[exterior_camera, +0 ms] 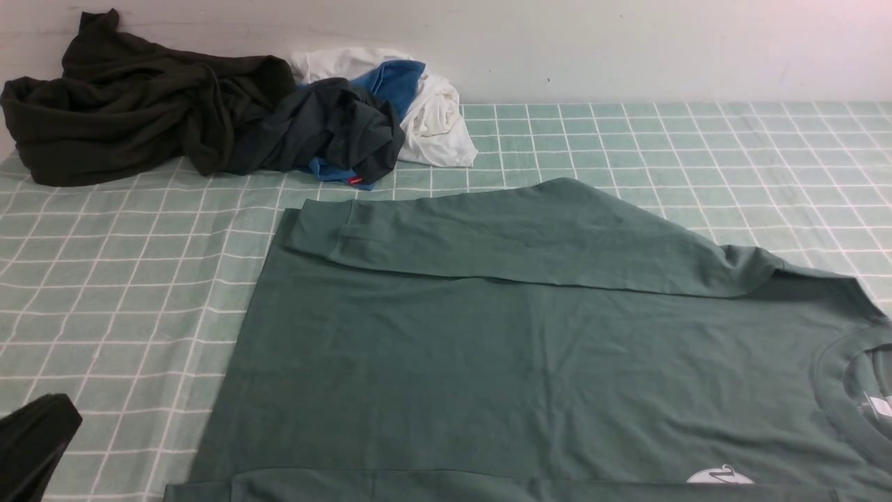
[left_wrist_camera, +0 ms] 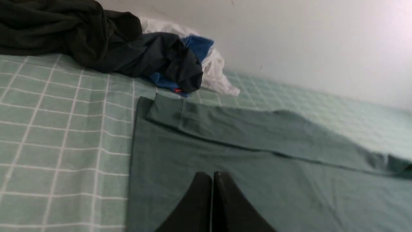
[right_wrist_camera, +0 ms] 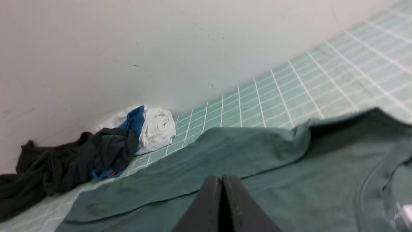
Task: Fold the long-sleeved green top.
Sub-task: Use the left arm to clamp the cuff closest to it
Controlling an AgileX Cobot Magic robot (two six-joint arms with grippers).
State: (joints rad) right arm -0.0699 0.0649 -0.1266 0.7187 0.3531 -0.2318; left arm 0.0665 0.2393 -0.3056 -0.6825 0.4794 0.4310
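Observation:
The green long-sleeved top [exterior_camera: 502,362] lies flat on the checked cloth, neck [exterior_camera: 847,390] to the right, hem to the left. Its far sleeve [exterior_camera: 529,237] is folded across the body, cuff at the left. A white logo [exterior_camera: 718,477] shows at the near edge. The top also shows in the left wrist view [left_wrist_camera: 257,180] and the right wrist view [right_wrist_camera: 289,180]. My left gripper [left_wrist_camera: 212,175] is shut and empty above the checked cloth, left of the top. My right gripper [right_wrist_camera: 222,178] is shut and empty above the top, near the folded sleeve. In the front view only a dark part of the left arm [exterior_camera: 31,443] shows at the lower left.
A very dark olive-black garment [exterior_camera: 132,104] lies at the back left by the wall. Beside it is a dark charcoal garment [exterior_camera: 334,129] with blue [exterior_camera: 394,80] and white cloth [exterior_camera: 435,118]. The green checked cloth [exterior_camera: 697,153] covers the table.

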